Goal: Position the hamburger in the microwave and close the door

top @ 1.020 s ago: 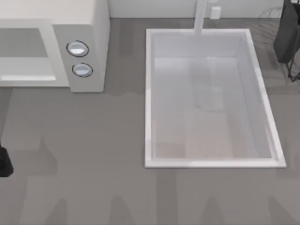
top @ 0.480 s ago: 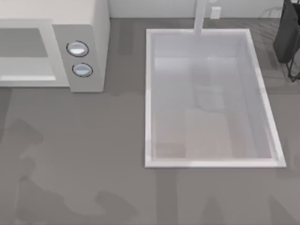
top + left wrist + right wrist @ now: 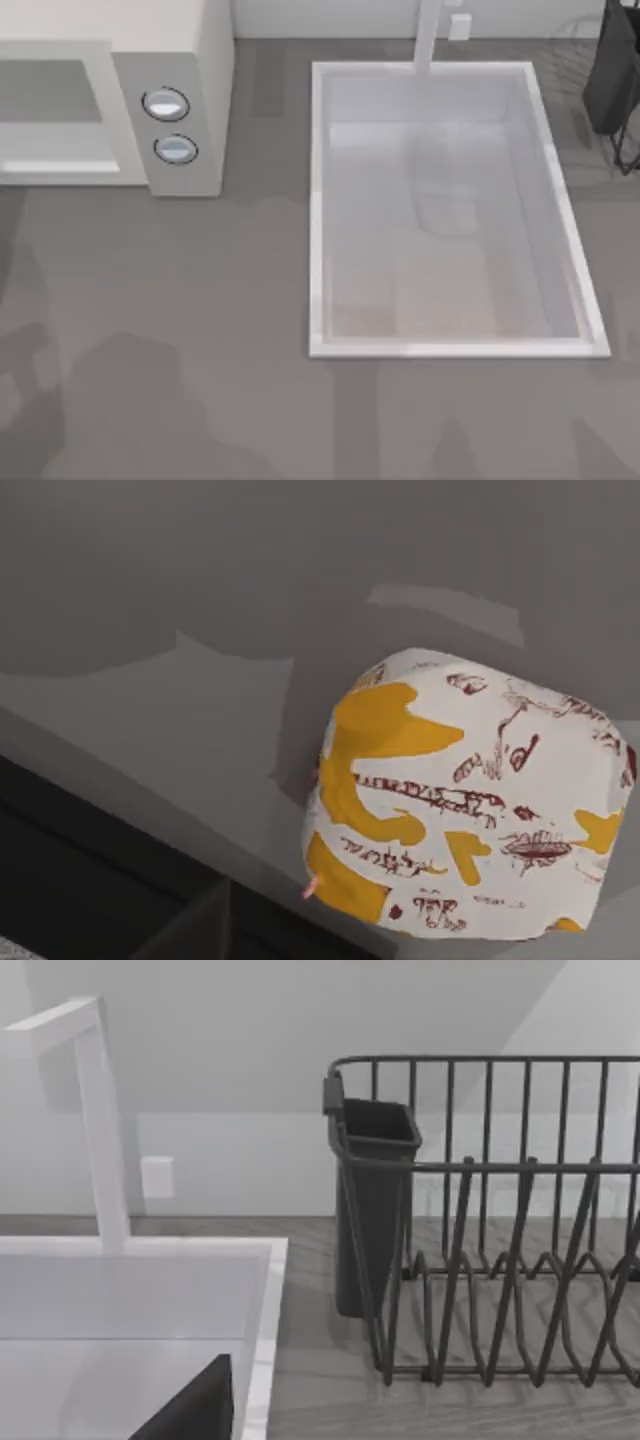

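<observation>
At the top view's far left stood the microwave [image 3: 180, 60], an off-white box against the back wall, its grey cavity open toward the table and its side panel carrying two round silver-blue knobs [image 3: 166, 104], one above the other. In front of it the grey table [image 3: 180, 300] ran bare to the near edge, crossed by soft dark shadows at the lower left, so there was wide room for moving on that side. A narrow strip of table separated the microwave from the white sink basin [image 3: 318, 200], which took up the middle and right of the table, with a white faucet [image 3: 428, 35] rising at its back rim. At the far right a dark dish rack [image 3: 615, 80] stood near the back edge. In the left wrist view the hamburger [image 3: 465, 800] was seen against the grey table surface, close under the camera, a roundish white wrapped lump with orange patches and dark red markings, near a table edge beyond which all was dark; it had no clear long axis. No part of the left gripper [image 3: 195, 930] showed beside it, and whether its fingers were open or held the hamburger could not be told. In the right wrist view the sink rim, the faucet and the rack with its dark cup were seen, plus a dark corner of the right gripper [image 3: 195, 1410], its state unclear.
</observation>
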{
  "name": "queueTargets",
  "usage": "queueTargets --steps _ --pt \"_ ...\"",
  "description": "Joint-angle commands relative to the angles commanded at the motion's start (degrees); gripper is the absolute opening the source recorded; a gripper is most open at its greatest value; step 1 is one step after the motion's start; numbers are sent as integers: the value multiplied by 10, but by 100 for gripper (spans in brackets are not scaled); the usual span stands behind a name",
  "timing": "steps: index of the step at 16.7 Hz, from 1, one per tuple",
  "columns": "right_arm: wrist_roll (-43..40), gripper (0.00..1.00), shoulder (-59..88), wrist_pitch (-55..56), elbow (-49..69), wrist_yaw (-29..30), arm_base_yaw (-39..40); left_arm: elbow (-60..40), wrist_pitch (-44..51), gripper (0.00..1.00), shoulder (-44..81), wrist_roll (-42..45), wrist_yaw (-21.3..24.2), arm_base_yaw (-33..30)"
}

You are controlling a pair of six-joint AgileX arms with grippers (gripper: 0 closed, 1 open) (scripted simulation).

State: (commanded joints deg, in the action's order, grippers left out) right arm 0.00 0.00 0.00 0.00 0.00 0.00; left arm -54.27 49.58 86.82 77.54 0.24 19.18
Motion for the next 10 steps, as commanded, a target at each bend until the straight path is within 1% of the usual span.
queueTargets --steps 2,4,10 --pt "0 100 0 0 0 0 0 -39 29 100 55 51 0 13" --pt "0 100 0 0 0 0 0 -64 47 100 88 83 0 21" --pt "0 100 0 0 0 0 0 -71 51 100 95 92 0 21"
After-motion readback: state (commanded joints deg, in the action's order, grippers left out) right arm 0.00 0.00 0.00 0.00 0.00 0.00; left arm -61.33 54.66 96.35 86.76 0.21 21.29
